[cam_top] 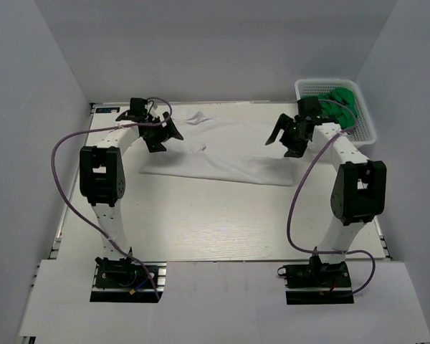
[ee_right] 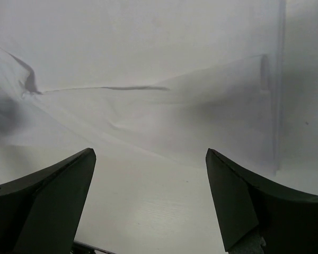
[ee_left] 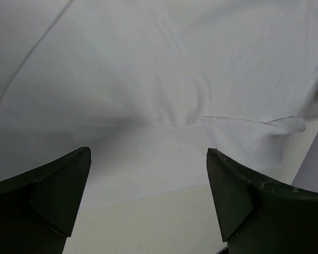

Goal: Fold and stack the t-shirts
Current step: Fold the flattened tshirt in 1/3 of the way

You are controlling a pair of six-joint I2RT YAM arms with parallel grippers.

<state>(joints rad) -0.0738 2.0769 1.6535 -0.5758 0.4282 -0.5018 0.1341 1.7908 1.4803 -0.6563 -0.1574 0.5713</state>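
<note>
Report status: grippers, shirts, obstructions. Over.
Left gripper open, right gripper open, both over white shirt spread on table. Green shirts in basket. Nothing blocking.

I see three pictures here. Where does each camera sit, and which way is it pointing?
Top external: fixed above and behind, looking down on the table; both arms show, reaching toward the white t-shirt.
Left wrist: on the left arm, looking past the open left gripper onto the white t-shirt.
Right wrist: on the right arm, looking past the open right gripper at the white t-shirt and bare table.
Shared: all three see the white t-shirt.
</note>
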